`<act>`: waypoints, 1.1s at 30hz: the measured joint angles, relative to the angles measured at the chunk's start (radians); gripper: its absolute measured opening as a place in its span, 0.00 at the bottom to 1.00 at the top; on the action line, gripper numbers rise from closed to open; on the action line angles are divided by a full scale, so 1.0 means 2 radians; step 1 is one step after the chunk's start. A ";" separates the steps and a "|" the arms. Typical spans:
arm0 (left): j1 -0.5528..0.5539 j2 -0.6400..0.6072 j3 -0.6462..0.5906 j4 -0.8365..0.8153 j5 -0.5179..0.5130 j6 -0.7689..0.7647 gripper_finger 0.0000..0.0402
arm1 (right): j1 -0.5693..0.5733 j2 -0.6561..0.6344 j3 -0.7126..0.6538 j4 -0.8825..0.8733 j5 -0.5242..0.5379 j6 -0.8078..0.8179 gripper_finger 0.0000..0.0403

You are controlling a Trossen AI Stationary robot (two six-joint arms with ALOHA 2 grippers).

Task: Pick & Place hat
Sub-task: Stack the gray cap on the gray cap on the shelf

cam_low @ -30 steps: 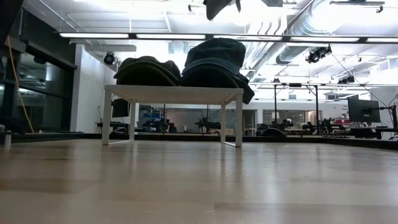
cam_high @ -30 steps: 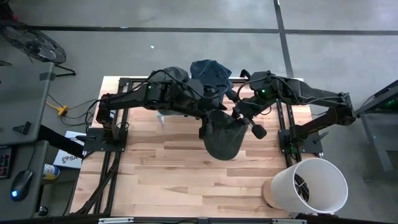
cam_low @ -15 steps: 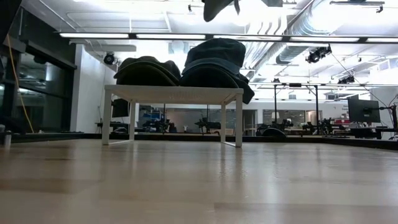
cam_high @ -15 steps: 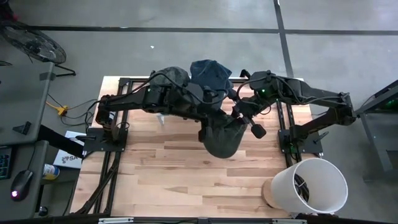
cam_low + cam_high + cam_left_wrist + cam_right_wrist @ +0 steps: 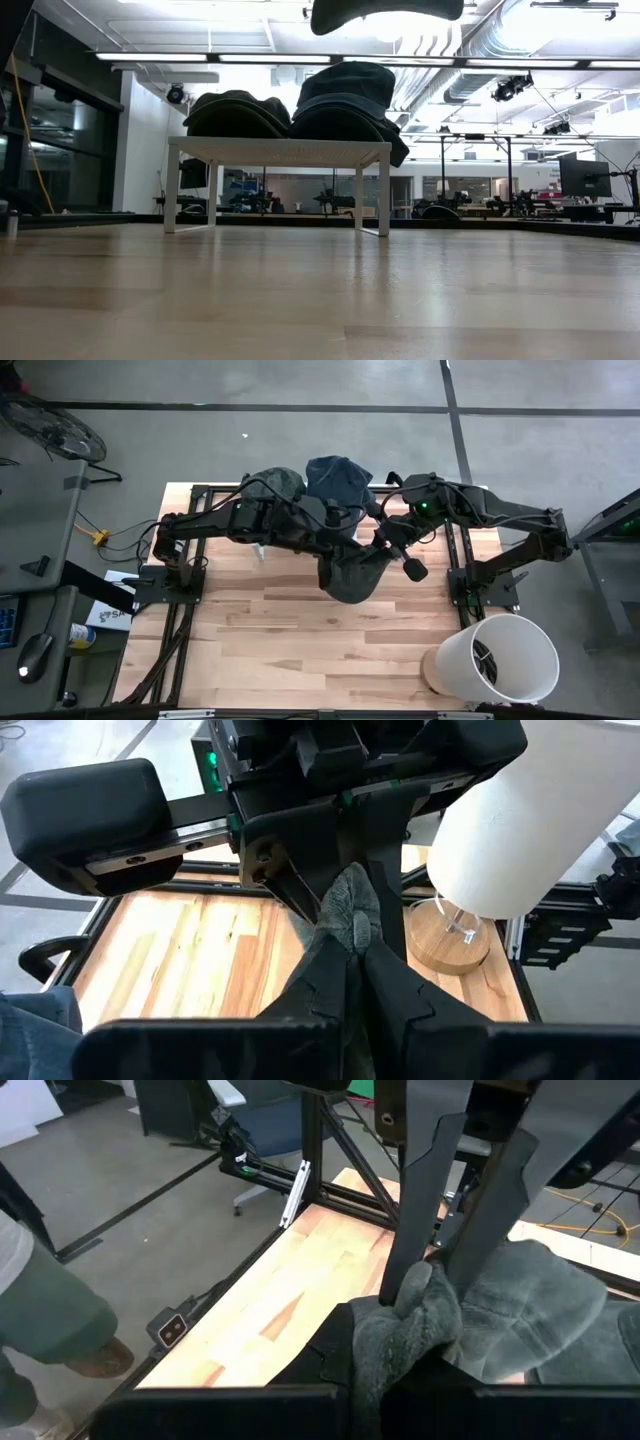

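A dark grey hat [image 5: 352,575] hangs above the middle of the wooden table [image 5: 270,650], held between both grippers. My left gripper [image 5: 343,547] reaches in from the left and is shut on it. My right gripper [image 5: 385,546] reaches in from the right and is also shut on it. In the low view only the hat's underside [image 5: 385,10] shows, at the top edge. Two more hats, a dark grey one [image 5: 275,482] and a blue one [image 5: 338,475], rest on a small white table [image 5: 275,150] at the far side. My left gripper pinches a bunched fold of the hat's cloth [image 5: 348,902] between its two fingers [image 5: 418,1210]. It comes from the table's left, slanting down. The hat is lifted clear and sags below the hold. My right gripper pinches a bunched fold of the grey cloth [image 5: 398,1320] between its two fingers, right beside the left gripper's hold. It comes from the table's right, slanting down. The rest of the hat hangs slack, clear of the table.
A tall white cylinder [image 5: 500,658] on a round wooden base stands at the near right corner. Black frame rails [image 5: 460,575] run along both sides of the table. A person's leg [image 5: 40,1310] shows beyond the table's edge in the right wrist view.
My left gripper has shut on the hat's cloth next to the right gripper's hold, without moving away. The hanging hat has drawn up a little, and in the low view its underside now spreads wider.
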 joint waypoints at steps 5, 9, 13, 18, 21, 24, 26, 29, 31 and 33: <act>-0.006 0.000 0.000 0.000 -0.006 0.000 0.04 | 0.000 0.000 0.000 0.000 0.000 0.000 0.00; -0.012 0.000 0.000 0.001 -0.018 -0.001 0.02 | 0.000 0.000 0.000 0.001 0.000 0.007 0.00; -0.016 0.000 0.000 0.001 -0.021 -0.002 0.02 | 0.001 -0.002 0.000 0.000 0.000 0.007 0.02; -0.018 0.000 0.000 -0.002 -0.031 -0.009 0.02 | 0.001 -0.010 0.000 0.000 0.036 0.017 0.10; -0.018 -0.001 0.000 -0.004 -0.031 -0.015 0.02 | 0.001 -0.018 0.000 -0.001 0.040 0.018 0.19; -0.018 -0.001 0.000 -0.005 -0.031 -0.015 0.02 | 0.001 -0.027 0.000 -0.003 0.052 0.019 0.28; -0.018 -0.001 0.000 -0.006 -0.031 -0.015 0.02 | 0.001 -0.029 0.000 -0.006 0.061 0.023 0.34; -0.018 -0.001 0.000 -0.009 -0.034 -0.015 0.02 | 0.000 -0.035 0.000 -0.014 0.066 0.023 0.42; -0.018 -0.006 0.000 -0.020 -0.031 -0.018 0.02 | 0.000 -0.039 0.000 -0.014 0.078 0.023 0.46; -0.019 -0.008 0.000 -0.021 -0.030 -0.027 0.02 | -0.001 -0.042 0.000 -0.016 0.089 0.022 0.49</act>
